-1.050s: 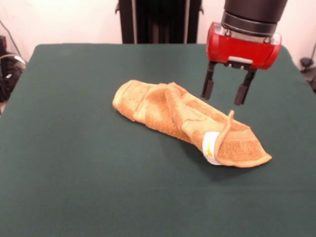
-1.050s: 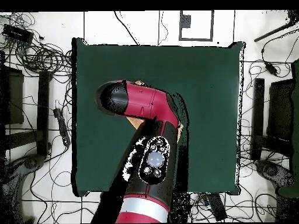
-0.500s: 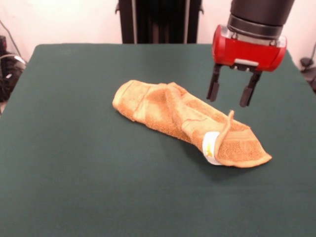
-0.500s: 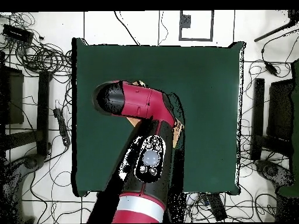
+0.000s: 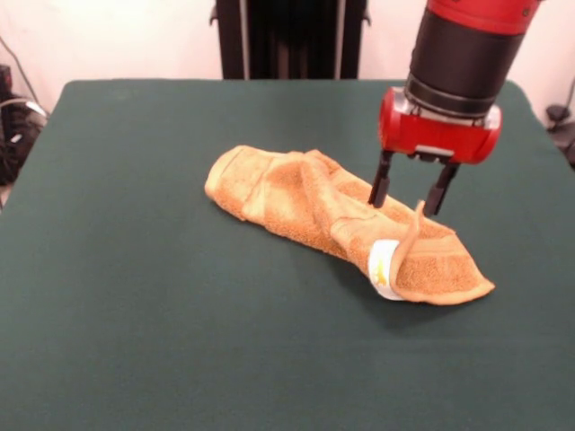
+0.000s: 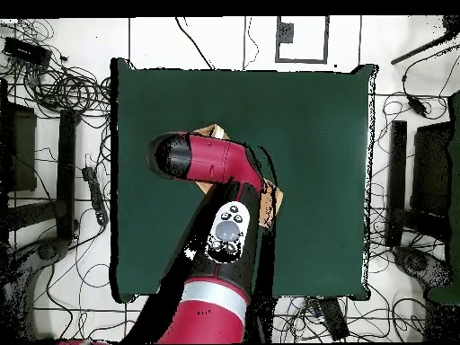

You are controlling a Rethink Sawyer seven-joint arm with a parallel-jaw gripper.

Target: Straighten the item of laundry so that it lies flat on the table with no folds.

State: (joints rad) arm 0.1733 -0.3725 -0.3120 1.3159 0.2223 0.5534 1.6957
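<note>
Gripper w/ red body, black fingers: jaws apart, tips just over rumpled golden-orange terry towel, white tag showing, on dark green cloth-covered table.

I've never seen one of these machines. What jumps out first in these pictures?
A crumpled orange towel lies bunched mid-table on the dark green table, one edge curling upright beside a white tag. Just above it hangs the arm's red and black claw, open, its two dark fingers over the towel's far side. From overhead, the arm hides nearly all of the towel.
</note>
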